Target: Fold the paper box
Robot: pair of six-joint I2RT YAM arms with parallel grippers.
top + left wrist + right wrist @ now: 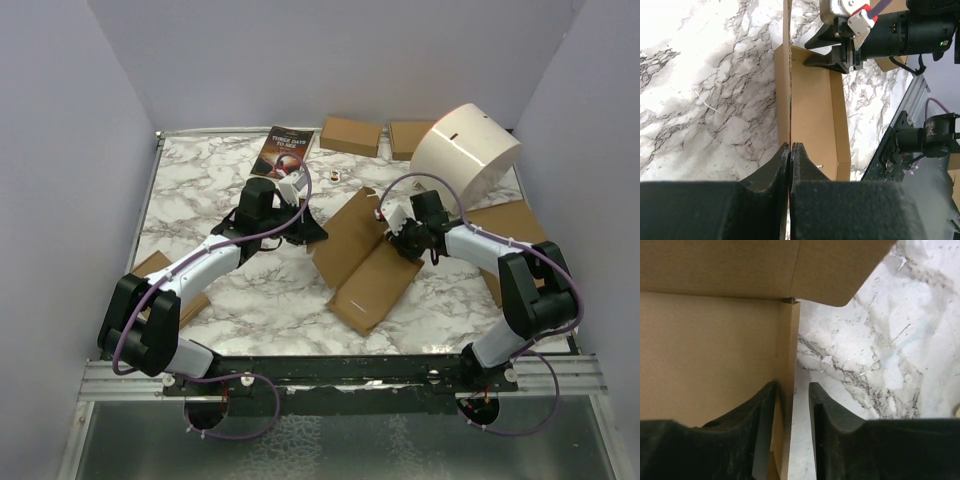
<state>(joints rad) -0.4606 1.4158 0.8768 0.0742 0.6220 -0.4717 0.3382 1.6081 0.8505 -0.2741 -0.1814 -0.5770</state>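
Black-jointed white arms point(205, 262); purple cables point(118, 345); matte black fingers point(771, 170); red-marked white wrist block point(862, 16).

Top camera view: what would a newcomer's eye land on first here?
The half-folded paper box sits in the middle of the marble table, one panel raised, with both arms reaching in. The left gripper is pinched shut on a thin cardboard edge, while the right gripper straddles a side wall with its jaws apart. A big white tub lies tilted at the far right corner.
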